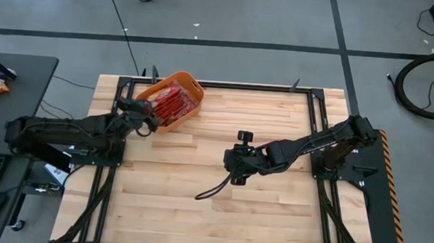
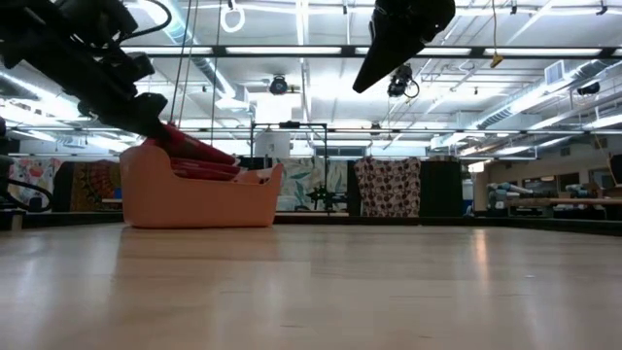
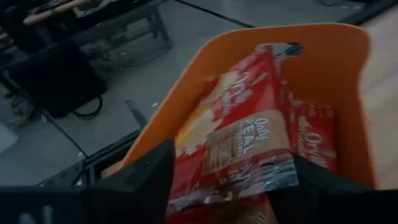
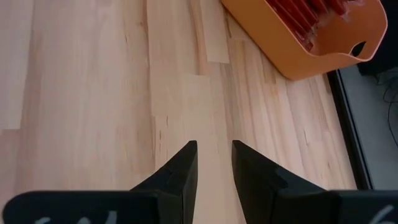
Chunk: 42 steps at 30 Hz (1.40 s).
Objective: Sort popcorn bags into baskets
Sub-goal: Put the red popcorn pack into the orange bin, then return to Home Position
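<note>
Drop-off step is judged in hand: a glossy red popcorn bag (image 3: 233, 134) is framed between the spread fingers of the left end effector (image 1: 147, 118) over the orange plastic basket (image 1: 191, 84) at the table's (image 1: 198, 174) rear-left, retreat is called for next, and the right end effector (image 4: 214, 165), narrowly parted and empty, is parked mid-table.

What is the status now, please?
Left gripper at basket, fingers open around popcorn bag. Right gripper empty, above bare table. Nothing in the way.

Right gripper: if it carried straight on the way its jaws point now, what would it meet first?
Probably bare tabletop. The right gripper, jaws slightly apart and empty, points down at open wood. The orange basket of popcorn bags lies off to one side of that line, though depth is unclear.
</note>
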{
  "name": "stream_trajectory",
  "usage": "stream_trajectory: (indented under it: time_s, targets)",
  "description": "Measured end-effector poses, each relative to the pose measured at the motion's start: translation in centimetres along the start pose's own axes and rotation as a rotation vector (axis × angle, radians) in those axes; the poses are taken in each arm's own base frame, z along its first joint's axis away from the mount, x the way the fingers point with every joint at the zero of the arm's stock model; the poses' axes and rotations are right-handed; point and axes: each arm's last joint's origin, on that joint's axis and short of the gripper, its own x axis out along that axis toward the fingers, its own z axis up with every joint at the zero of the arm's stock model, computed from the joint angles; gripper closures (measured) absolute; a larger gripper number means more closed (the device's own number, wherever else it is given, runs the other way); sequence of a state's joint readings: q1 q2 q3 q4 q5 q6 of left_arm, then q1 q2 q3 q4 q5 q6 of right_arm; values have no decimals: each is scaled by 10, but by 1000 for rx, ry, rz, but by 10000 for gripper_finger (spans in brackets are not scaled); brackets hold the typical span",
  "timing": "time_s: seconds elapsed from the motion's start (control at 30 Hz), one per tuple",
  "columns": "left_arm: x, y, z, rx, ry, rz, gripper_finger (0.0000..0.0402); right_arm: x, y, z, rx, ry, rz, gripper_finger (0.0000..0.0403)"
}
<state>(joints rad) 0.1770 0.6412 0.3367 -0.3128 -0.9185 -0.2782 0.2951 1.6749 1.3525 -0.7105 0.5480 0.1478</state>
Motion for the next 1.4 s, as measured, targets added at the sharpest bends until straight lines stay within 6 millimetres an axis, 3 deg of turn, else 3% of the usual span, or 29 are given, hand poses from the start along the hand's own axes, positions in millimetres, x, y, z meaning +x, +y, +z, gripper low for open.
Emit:
stream_trajectory:
  time_s: [0.17, 0.33, 0.57, 0.8, 1.03, 1.4]
  targets:
    - [-2, 0, 12, -18, -25, -20, 142, 0, 0, 0, -18, -1, 0, 299]
    - [-6, 1, 22, -29, -34, -51, 138, 0, -1, 0, -20, -1, -2, 299]
    - [-9, 1, 20, -26, 39, -131, 138, 1, -1, 1, -33, -5, -2, 299]
    - [-26, -6, 28, -78, -33, -420, 143, 0, -2, -5, -29, 25, 1, 299]
    - [-45, -10, 8, -133, -186, -626, 181, 1, -14, -27, 73, -62, 80, 300]
    - [-59, -14, -14, -183, -391, -890, 216, 1, -34, -80, 269, -373, 217, 300]
